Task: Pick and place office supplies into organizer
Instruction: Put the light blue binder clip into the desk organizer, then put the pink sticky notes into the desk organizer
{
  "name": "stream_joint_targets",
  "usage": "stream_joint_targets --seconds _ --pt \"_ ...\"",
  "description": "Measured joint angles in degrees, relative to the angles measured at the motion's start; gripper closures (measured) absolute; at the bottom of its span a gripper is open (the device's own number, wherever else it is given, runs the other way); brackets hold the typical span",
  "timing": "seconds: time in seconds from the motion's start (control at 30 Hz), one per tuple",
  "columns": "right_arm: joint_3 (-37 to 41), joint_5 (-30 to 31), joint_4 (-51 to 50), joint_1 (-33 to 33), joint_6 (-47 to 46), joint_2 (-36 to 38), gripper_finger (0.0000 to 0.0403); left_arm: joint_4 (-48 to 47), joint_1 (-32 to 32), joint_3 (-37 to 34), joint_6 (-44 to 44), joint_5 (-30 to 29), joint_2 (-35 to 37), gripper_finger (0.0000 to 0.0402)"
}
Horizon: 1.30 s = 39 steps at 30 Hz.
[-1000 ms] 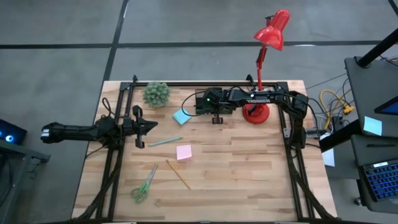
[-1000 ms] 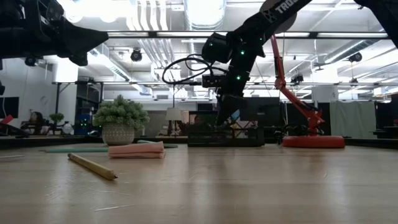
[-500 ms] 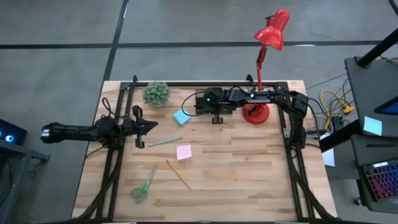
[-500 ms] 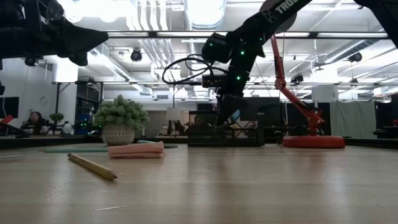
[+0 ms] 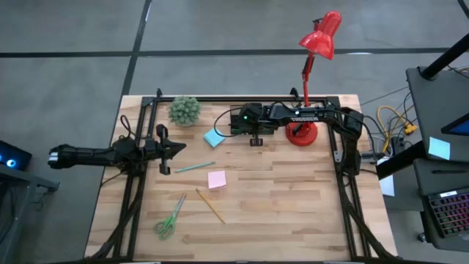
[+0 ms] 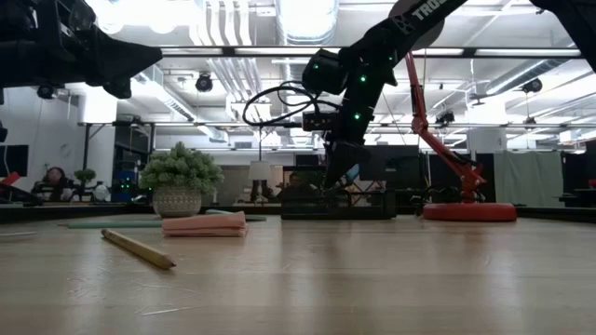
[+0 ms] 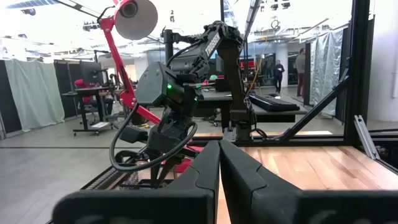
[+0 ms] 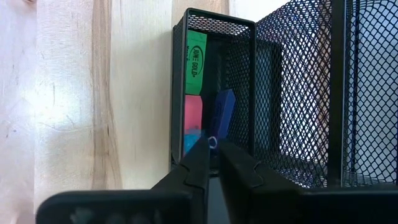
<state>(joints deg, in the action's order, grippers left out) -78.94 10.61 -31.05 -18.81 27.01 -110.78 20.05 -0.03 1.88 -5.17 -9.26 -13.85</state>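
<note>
The black mesh organizer [image 8: 214,15] stands at the table's far middle, mostly under my right arm in the high view. One compartment holds a green piece [image 8: 195,62], a pink piece [image 8: 193,113] and a blue piece [image 8: 224,112] that leans on the mesh wall. My right gripper [image 8: 211,148] slants down over that compartment, fingertips almost together. My left gripper [image 5: 176,147] waits shut at the table's left. On the wood lie a light-blue sticky note [image 5: 214,137], a pink one [image 5: 217,179], a teal pen [image 5: 195,167], a yellow pencil [image 5: 210,205] and green-handled scissors [image 5: 170,217]. My right gripper's fingertips stand right at the near end of the blue piece [image 8: 215,135], coming from above at a slant into the compartment. I cannot tell whether they touch it. The piece stays inside the organizer, tilted against the wall.
A small potted plant [image 5: 185,110] stands at the far left. The red desk lamp's round base [image 5: 302,133] sits just right of the organizer, with its arm rising above. The table's near right part is bare wood.
</note>
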Motion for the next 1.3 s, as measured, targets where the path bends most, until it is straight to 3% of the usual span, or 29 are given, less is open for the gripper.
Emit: stream_joint_targets --seconds 0.4,1.3 --pt "0.00 0.00 0.00 0.00 -0.01 0.00 0.0354 -0.01 0.02 0.01 0.00 0.00 0.00 0.0402" --pt "0.00 -0.26 0.04 0.78 -4.57 0.00 0.0353 -0.01 0.00 0.01 0.00 0.00 0.00 0.0402"
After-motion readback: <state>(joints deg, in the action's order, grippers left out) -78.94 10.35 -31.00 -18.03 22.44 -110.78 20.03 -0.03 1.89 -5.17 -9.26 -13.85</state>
